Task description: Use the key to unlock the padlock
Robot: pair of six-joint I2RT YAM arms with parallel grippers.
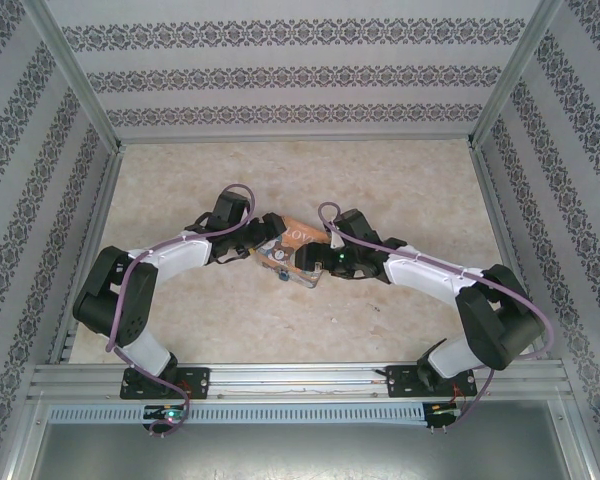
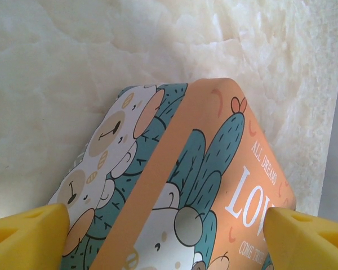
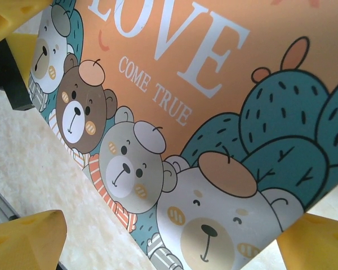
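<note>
An orange-and-teal "LOVE" tin with cartoon bears sits tilted at the table's middle, between both arms. A tiny bluish padlock hangs at the tin's near edge; it is too small to make out in detail. My left gripper spans the tin, open, and neither yellow finger touches its sides. My right gripper stands open around the tin's near corner, with bare table between its left finger and the tin. A small metallic piece lies by the padlock; I cannot tell whether it is the key.
The marble-patterned tabletop stretches behind and to both sides of the tin. Patterned walls with metal posts close in the back and sides. An aluminium rail carrying both arm bases runs along the near edge.
</note>
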